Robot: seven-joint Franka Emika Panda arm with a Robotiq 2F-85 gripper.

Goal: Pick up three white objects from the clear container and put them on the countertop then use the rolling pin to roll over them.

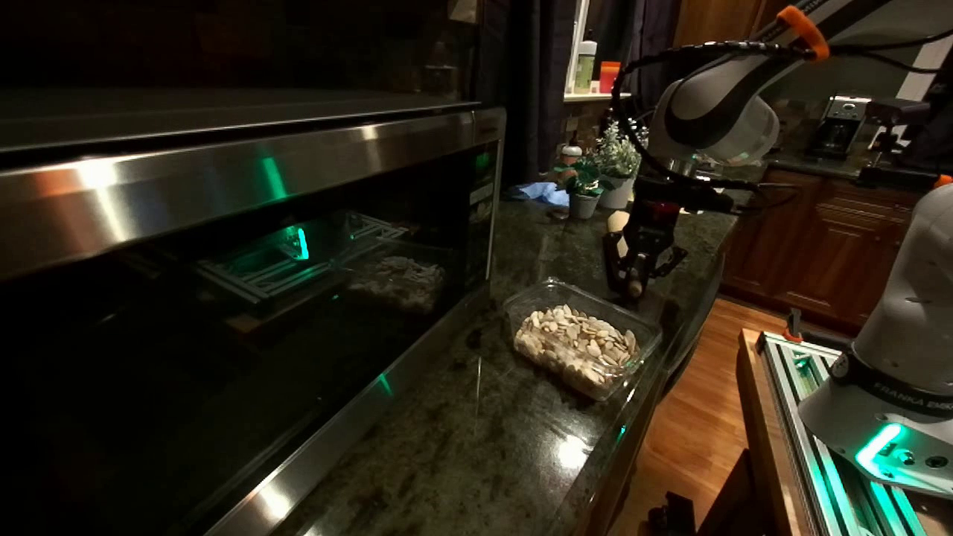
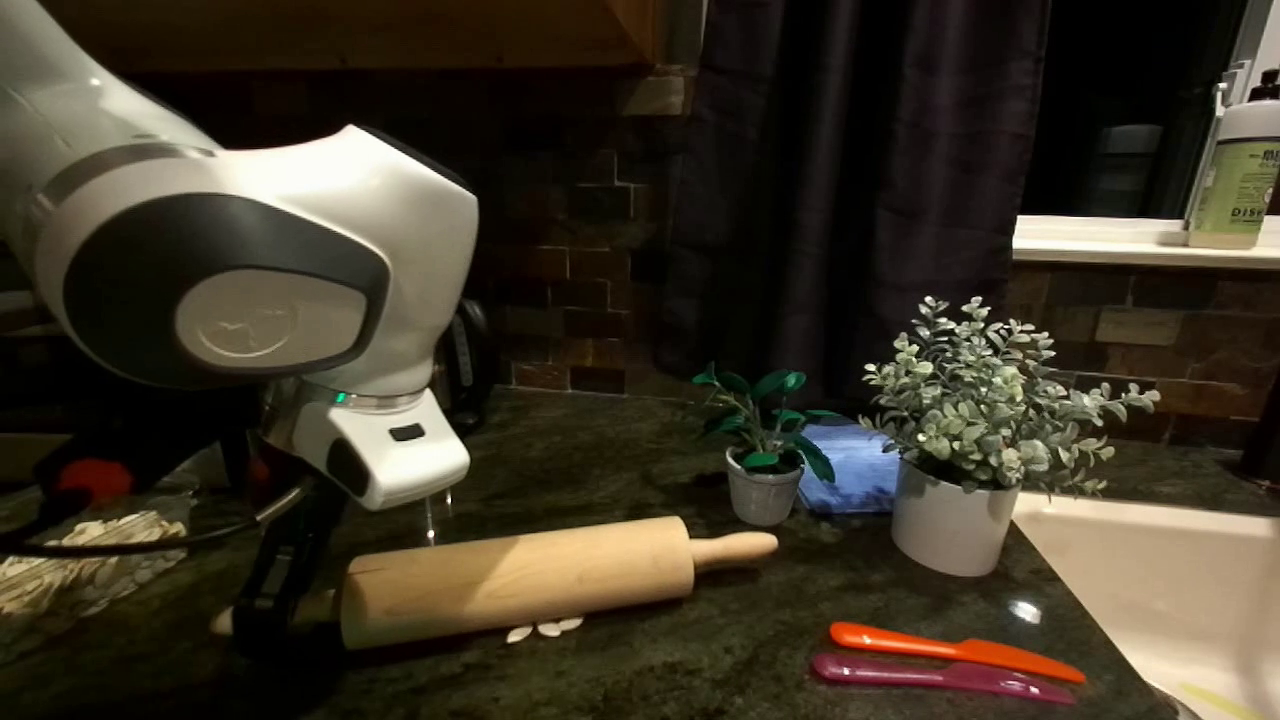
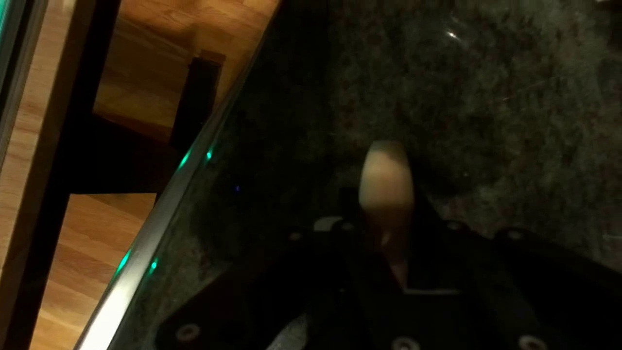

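Dark speckled stone forms the countertop, and low along it stretches the rolling pin. The gripper clasps one of its handles; in the wrist view the handle's blunt tip sticks out ahead of it. Three white objects lie on the stone in a loose row along the barrel's edge; I cannot tell whether the barrel touches them. Beyond the gripped end sits the clear container, heaped with many more pale pieces. Past the free handle come a small potted plant, a blue cloth and a larger potted plant. An orange knife and a purple knife lie near the sink.
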